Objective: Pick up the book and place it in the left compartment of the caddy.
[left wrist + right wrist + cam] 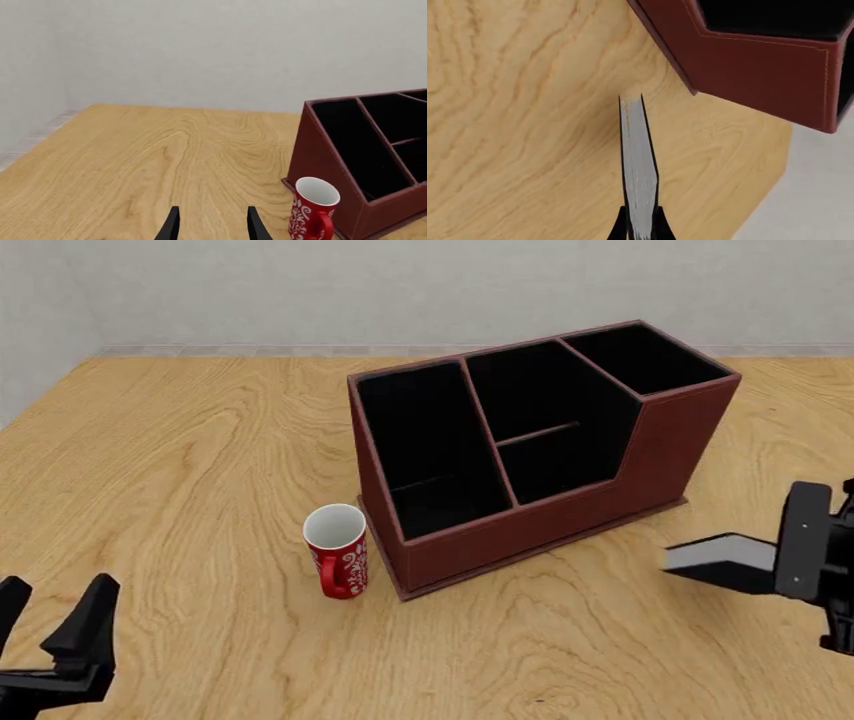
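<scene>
My right gripper (785,562) hangs above the table to the right of the caddy (534,525), shut on the black book (721,558). The book sticks out from it toward the caddy. In the right wrist view the book (638,165) shows its white page edge between the fingers (620,226), with the caddy's red-brown corner (760,55) beyond. The left compartment (427,455) is a long black-lined slot and holds nothing; the left wrist view shows it too (360,145). My left gripper (54,625) is open near the table's front left edge, its fingertips (172,225) around nothing.
A red mug (336,552) with a white pattern stands upright just left of the caddy's front left corner, also in the left wrist view (312,210). The wooden table (174,470) runs back to a grey wall.
</scene>
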Controlling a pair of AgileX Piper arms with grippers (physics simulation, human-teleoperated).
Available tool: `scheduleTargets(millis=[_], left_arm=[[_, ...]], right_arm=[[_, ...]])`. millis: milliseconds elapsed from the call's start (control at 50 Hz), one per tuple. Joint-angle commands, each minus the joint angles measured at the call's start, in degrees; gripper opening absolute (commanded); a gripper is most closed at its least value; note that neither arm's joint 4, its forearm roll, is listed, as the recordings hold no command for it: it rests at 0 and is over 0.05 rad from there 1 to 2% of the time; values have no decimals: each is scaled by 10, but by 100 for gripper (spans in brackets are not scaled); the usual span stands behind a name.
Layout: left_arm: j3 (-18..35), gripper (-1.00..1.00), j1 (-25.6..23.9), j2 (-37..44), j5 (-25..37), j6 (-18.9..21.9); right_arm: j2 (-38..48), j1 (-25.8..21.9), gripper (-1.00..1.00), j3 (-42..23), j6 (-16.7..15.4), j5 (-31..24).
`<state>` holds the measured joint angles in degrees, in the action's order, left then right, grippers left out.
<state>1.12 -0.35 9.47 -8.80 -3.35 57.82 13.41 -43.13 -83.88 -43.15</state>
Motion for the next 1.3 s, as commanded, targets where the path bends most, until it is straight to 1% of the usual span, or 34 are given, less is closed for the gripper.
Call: scheduleTargets(millis=[20, 60, 100, 120, 140, 160, 180, 200, 240, 260, 360, 380, 420, 440, 460, 480, 500, 520, 540, 580, 600, 620, 640, 660, 680, 700, 720, 760, 800, 860, 1060, 1160, 1180, 1300], left_arm=[[2, 100, -6, -14, 12, -5], [1, 100, -10, -13, 10, -5], [4, 100, -9, -10, 9, -7], [4, 100, -9, -10, 8, -7], [6, 100, -9, -9, 11, -9], [8, 100, -7, -9, 11, -10], [9, 100, -6, -10, 13, -10], [12, 100, -6, -12, 16, -10], [16, 100, -5, -17, 23, -13], [19, 100, -5, -21, 28, -13], [23, 100, -7, -21, 32, -5], [26, 100, -7, -22, 35, -4], [32, 100, -6, -26, 43, -8], [35, 100, -9, -26, 46, -8], [39, 100, -8, -23, 46, -6], [40, 100, -9, -23, 47, -6], [41, 100, -8, -18, 45, -6], [43, 100, -4, -16, 44, -8], [47, 100, -2, -14, 46, -2], [52, 100, -8, 10, 39, 47], [54, 100, 2, -4, 47, 59], [56, 100, 5, -6, 50, 69], [59, 100, 8, -8, 55, 77], [61, 100, 6, -17, 61, 74], [64, 100, 5, -29, 70, 68], [66, 100, 3, -34, 75, 60], [67, 100, -1, -37, 79, 56], [67, 100, -6, -49, 87, 45], [67, 100, -10, -60, 94, 40], [69, 100, -4, -63, 101, 37], [65, 100, -8, -75, 116, 31], [62, 100, -9, -77, 119, 31], [61, 100, -9, -77, 119, 31], [58, 100, -9, -81, 122, 25]], right_arm=[[-87, 6, -100, -36, 25, -103], [-98, -23, -100, -77, 67, -150], [-126, -33, -100, -103, 78, -209], [-126, -33, -100, -103, 78, -209], [-123, -49, -100, -130, 107, -229], [-123, -41, -100, -139, 109, -240], [-137, -60, -100, -146, 112, -259], [-137, -74, -100, -157, 134, -267], [-144, -85, -100, -150, 146, -267], [-143, -105, -100, -153, 168, -267], [-148, -118, -100, -151, 190, -267], [-148, -150, -100, -154, 223, -267], [-150, -153, -100, -156, 230, -267], [-150, -132, -100, -156, 219, -267], [-150, -175, -100, -167, 258, -267], [-143, -171, -100, -166, 266, -267], [-141, -197, -100, -183, 293, -267], [-137, -189, -100, -185, 294, -267], [-134, -230, -100, -201, 328, -267], [-124, -217, -100, -211, 339, -267], [-121, -246, -100, -221, 362, -267], [-119, -229, -100, -215, 350, -267], [-106, -259, -100, -234, 396, -267], [-103, -270, -100, -243, 406, -267], [-94, -295, -100, -251, 438, -267], [-90, -296, -100, -256, 443, -267], [-90, -283, -100, -253, 425, -267], [-74, -313, -100, -275, 470, -267], [-61, -313, -100, -285, 473, -267], [-34, -349, -100, -316, 528, -267], [28, -418, -100, -381, 591, -267], [44, -432, -100, -396, 601, -267], [52, -453, -100, -405, 625, -267], [78, -469, -100, -441, 633, -267]])
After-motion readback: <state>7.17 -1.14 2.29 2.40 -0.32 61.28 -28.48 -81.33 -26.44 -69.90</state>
